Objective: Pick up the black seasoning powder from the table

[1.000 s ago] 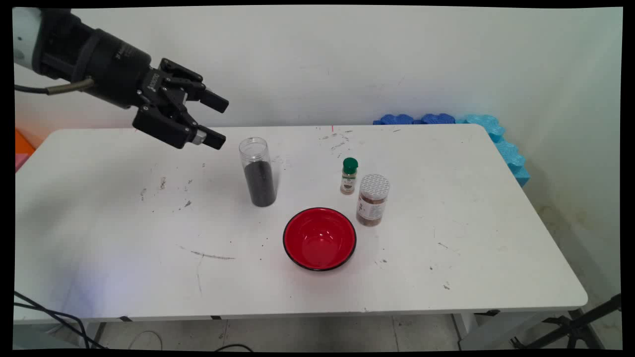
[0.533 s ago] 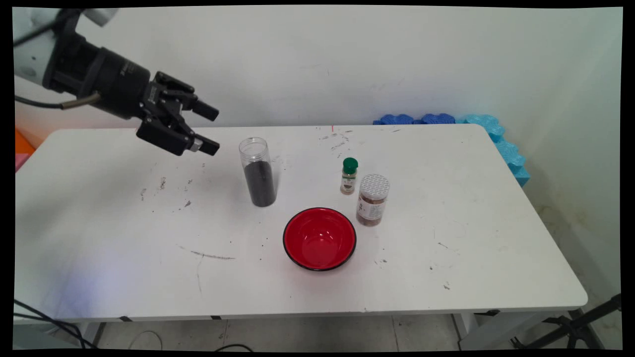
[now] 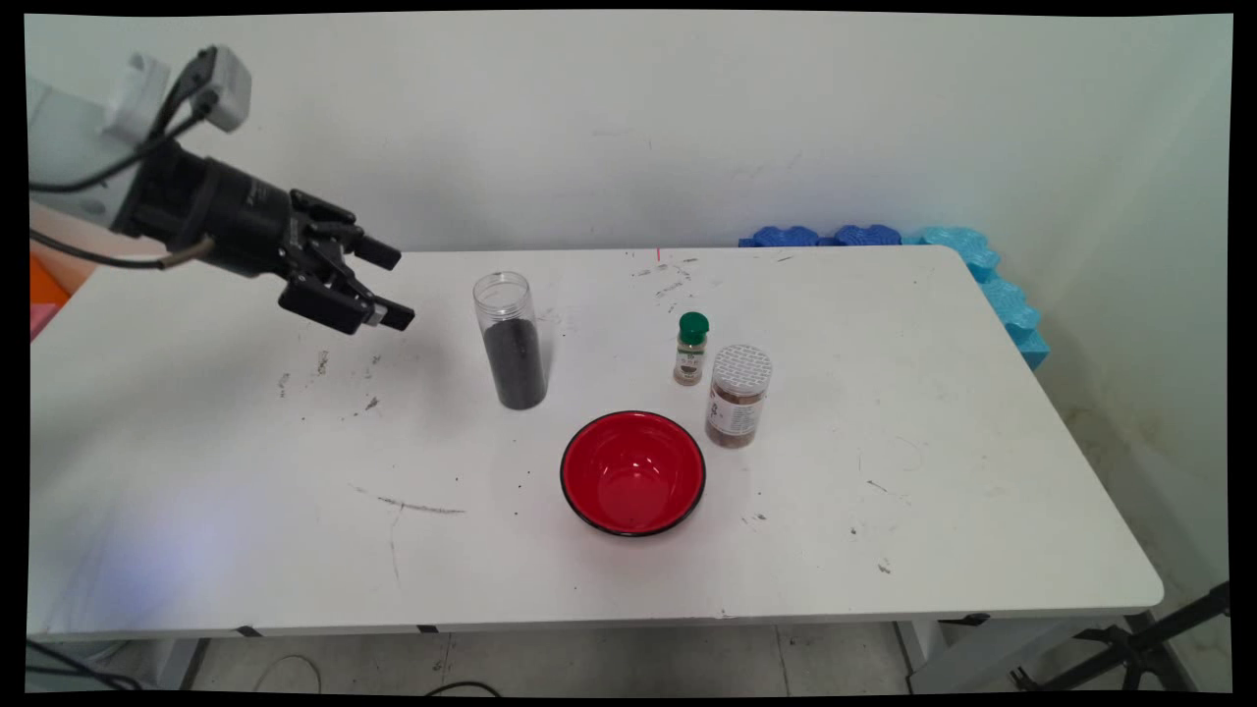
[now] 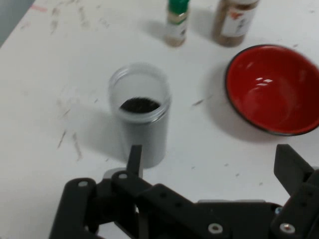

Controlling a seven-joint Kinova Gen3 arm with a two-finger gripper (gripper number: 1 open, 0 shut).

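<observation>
My black gripper [image 3: 395, 286] hangs open above the table's left part, pointing right toward a tall clear open-topped jar [image 3: 510, 340] partly filled with dark grains; a gap lies between them. From the hand view the gripper [image 4: 212, 162] holds nothing, and the jar [image 4: 140, 113] stands just beyond its left finger [image 4: 133, 159]. A red bowl [image 3: 632, 472] with a black rim sits empty in front of the jar, and the bowl [image 4: 273, 88] lies at the right in the hand view.
A small green-capped spice bottle [image 3: 691, 349] and a clear jar of brown spice with a perforated lid [image 3: 737, 396] stand right of the tall jar. Blue foam pieces [image 3: 889, 239] line the table's far right corner. Scuff marks dot the white table [image 3: 245, 462].
The gripper has drawn back to the left and sunk lower, away from the tall jar, while staying open. Nothing on the table has moved.
</observation>
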